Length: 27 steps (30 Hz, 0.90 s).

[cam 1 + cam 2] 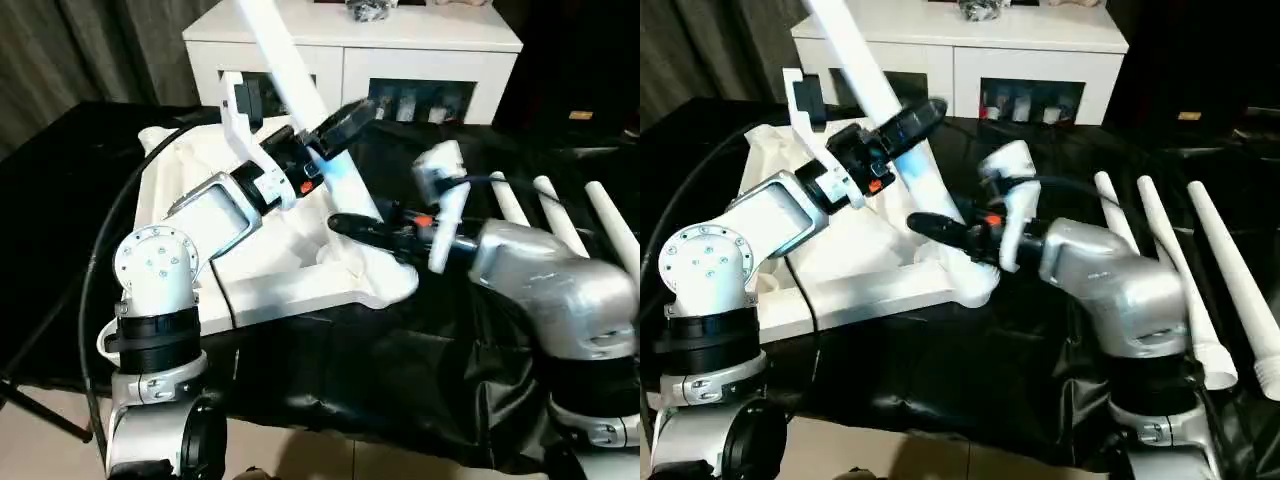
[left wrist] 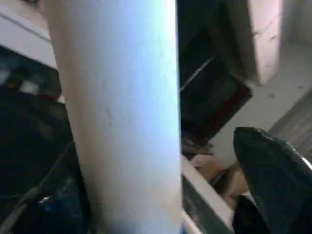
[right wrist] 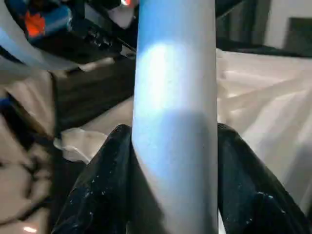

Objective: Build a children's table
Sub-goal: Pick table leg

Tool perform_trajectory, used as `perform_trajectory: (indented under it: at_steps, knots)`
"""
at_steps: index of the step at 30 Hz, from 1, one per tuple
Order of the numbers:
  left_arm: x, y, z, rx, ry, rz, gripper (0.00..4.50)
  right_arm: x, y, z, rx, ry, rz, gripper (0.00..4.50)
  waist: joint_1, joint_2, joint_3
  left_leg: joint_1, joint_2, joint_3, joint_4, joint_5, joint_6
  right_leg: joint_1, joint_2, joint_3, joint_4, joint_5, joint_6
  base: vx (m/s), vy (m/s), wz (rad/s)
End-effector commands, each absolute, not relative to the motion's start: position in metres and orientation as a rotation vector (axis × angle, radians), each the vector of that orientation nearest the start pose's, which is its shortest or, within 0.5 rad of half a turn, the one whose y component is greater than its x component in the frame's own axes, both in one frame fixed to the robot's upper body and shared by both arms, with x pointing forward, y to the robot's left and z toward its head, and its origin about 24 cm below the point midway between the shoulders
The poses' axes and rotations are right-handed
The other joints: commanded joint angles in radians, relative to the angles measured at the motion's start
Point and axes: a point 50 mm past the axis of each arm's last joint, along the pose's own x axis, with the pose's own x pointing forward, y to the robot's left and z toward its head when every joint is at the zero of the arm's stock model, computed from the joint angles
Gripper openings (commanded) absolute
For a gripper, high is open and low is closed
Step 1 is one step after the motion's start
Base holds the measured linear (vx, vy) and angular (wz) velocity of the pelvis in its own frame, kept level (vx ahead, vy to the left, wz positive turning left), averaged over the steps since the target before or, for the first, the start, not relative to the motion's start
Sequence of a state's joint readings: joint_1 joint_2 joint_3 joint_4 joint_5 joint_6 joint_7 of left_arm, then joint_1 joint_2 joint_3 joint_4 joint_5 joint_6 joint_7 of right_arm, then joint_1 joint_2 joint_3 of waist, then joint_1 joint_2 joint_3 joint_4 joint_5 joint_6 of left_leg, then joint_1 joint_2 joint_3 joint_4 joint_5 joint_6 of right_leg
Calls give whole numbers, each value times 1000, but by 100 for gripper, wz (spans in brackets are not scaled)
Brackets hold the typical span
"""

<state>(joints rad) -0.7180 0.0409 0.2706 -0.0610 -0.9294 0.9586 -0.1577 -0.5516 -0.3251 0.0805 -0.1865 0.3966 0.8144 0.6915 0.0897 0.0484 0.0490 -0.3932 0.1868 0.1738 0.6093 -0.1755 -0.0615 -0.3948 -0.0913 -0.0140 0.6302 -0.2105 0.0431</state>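
The right gripper is clamped low on a white table leg, its two black fingers pressed to either side of the tube just above the corner socket of the upturned table top, apparently to steady the leg while it seats. The leg leans up and away toward the white cabinet behind. Higher on the same leg, the left gripper stands spread beside the tube, one finger visibly clear of it, so it guides rather than holds. The top lies ribbed side up on the black-draped work surface, its near corner close to the cloth's folds. Three spare legs lie side by side to the robot's right, well apart from the socket, leaving open cloth between for the arms to swing.
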Motion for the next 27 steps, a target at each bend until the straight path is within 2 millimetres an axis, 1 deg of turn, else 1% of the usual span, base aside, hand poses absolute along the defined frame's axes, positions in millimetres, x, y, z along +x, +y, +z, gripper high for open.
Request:
perform_trajectory:
  at_steps: [1,3,5,7,8,9,10,12,13,14,15,16,17,19,22,24,25,26,27]
  knots:
    - [323,92,205,-650,111,-769,400,303,-103,161,-106,127,928,184,-2,-7,-70,20,12,-6,-68,-141,-63,45,-18,13,-71,-42,-180,0,0,0]
    - [323,92,204,-650,112,-766,379,303,-102,161,-100,123,926,184,-3,-5,-71,20,11,-6,-67,-137,-53,46,-18,14,-69,-28,-188,0,0,0]
    - [323,91,204,-653,109,-752,377,301,-97,162,-118,102,932,184,-3,-5,-71,19,12,-6,-66,-134,-43,46,-17,13,-67,-4,-202,0,0,0]
    - [324,91,204,-666,110,-741,350,302,-94,162,-152,82,917,184,-3,-5,-71,19,12,-6,-66,-136,-38,46,-17,13,-67,-2,-209,0,0,0]
    - [324,91,204,-666,110,-741,338,302,-94,162,-154,81,916,184,-2,-5,-71,19,13,-6,-66,-134,-40,46,-18,13,-67,0,-210,0,0,0]
    - [324,90,204,-675,113,-735,333,303,-92,161,-192,61,897,184,-2,-5,-71,20,13,-6,-66,-135,-42,45,-19,13,-66,2,-212,0,0,0]
    - [325,90,203,-687,114,-714,329,306,-89,161,-215,37,866,184,-4,-6,-71,19,13,-5,-65,-137,-44,45,-18,14,-67,-1,-212,0,0,0]
    - [326,90,203,-694,115,-697,304,307,-87,161,-216,27,849,184,-6,-6,-69,19,11,-4,-66,-152,-43,45,-18,14,-70,-21,-211,0,0,0]
    - [329,91,201,-705,113,-651,294,307,-82,161,-225,9,833,184,-5,-8,-70,20,13,-5,-67,-154,-41,45,-18,14,-69,-23,-209,0,0,0]
    - [329,91,201,-706,113,-648,289,307,-81,161,-225,8,833,184,-6,-8,-68,18,12,-6,-68,-156,-41,45,-17,14,-70,-26,-208,0,0,0]
    - [331,92,201,-713,112,-626,287,307,-78,161,-227,0,829,184,-6,-7,-69,18,12,-5,-67,-158,-38,45,-18,14,-71,-30,-204,0,0,0]
    - [332,93,200,-724,113,-609,272,307,-76,161,-227,-8,824,184,-5,-6,-70,18,11,-6,-67,-153,-38,45,-17,15,-70,-25,-200,0,0,0]
    - [333,94,200,-726,111,-600,272,307,-75,161,-221,-11,821,184,-5,-6,-70,18,11,-6,-68,-149,-38,45,-16,15,-69,-15,-199,0,0,0]
    - [334,95,200,-728,108,-591,247,307,-73,160,-215,-18,814,184,-6,-5,-71,19,11,-7,-67,-144,-37,45,-15,14,-67,5,-199,0,0,0]
    - [334,97,202,-722,98,-577,232,307,-72,160,-215,-27,811,184,-4,-2,-73,18,11,-7,-65,-133,-38,44,-15,13,-64,37,-203,0,0,0]
    - [335,99,202,-698,91,-563,204,307,-72,160,-220,-32,804,184,-5,0,-73,18,11,-7,-64,-127,-35,44,-15,13,-64,52,-205,0,0,0]
    - [335,99,202,-696,90,-562,198,307,-72,160,-218,-34,801,184,-5,-1,-74,17,11,-7,-64,-124,-34,45,-15,13,-63,60,-207,0,0,0]
    - [335,99,203,-694,88,-561,194,307,-72,160,-217,-36,799,184,-4,2,-74,18,11,-7,-64,-124,-34,44,-15,13,-62,62,-208,0,0,0]
    - [335,100,203,-691,87,-562,193,307,-72,161,-217,-38,796,184,-5,1,-74,18,10,-7,-63,-126,-34,45,-15,12,-62,64,-208,0,0,0]
